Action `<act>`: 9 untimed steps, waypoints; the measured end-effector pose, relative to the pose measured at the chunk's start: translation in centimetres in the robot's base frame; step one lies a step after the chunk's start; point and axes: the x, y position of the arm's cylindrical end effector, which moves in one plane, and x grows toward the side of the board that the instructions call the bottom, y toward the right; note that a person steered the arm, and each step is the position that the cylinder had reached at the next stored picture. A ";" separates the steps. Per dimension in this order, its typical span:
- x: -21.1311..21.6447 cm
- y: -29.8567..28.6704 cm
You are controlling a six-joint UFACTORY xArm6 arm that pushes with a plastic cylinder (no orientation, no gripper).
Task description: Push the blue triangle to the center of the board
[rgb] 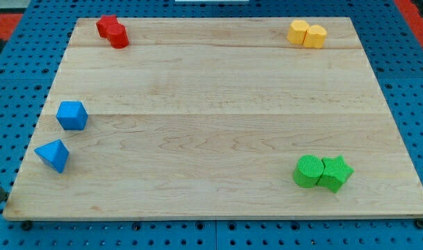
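My tip is showing at the view's left edge, low down; the blue triangle (53,155) is sitting lower left on the counter (211,125), below the blue cube (72,115), awaiting a rightward push

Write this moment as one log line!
tip: at view's left edge, low down | blue triangle: view's lower left, near edge | blue cube: just above it, apart | centre: not reached

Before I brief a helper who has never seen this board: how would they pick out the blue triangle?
Start at the wooden board and go to its edge on the view's left, where two blue blocks sit apart. The blue triangle is the lower one, nearer the view's bottom corner. It has a pointed wedge shape, unlike the blockier blue cube above it. My tip is partly visible at the view's lower left edge.
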 end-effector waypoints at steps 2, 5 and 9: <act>-5.8 1.7; -3.5 5.7; -10.4 24.3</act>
